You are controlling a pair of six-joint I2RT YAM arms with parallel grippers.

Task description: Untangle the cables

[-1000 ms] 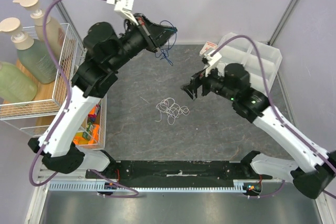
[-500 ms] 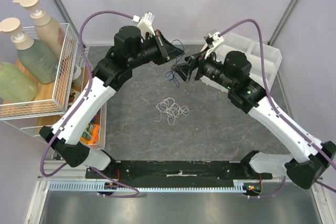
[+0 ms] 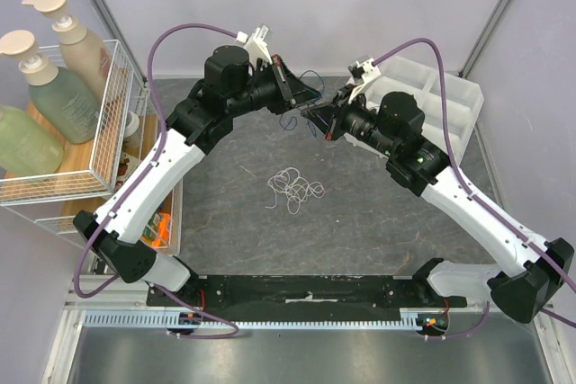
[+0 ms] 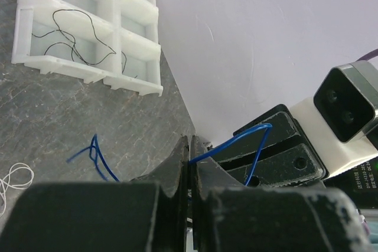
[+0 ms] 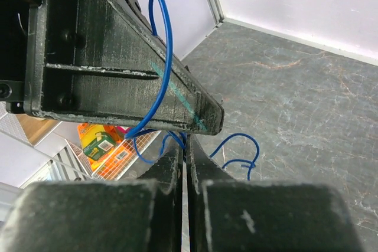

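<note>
Change: right gripper (image 5: 184, 153) snapped closed on the blue cable (image 5: 166, 51), at 12 o'clock.
Other end: left gripper (image 4: 190, 149) pinched it.
Meaning: we judged the left gripper could let go.

The top view looks down on the whole desk (image 3: 360, 222) from above its near edge. Wrist views sit close behind the left gripper (image 4: 189, 146) and right gripper (image 5: 183, 149), facing each other, sharing the blue cable (image 4: 230, 143).

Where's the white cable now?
In the top view, the white cable lies curled at the middle of the table, on the near side of the blue cable.
</note>
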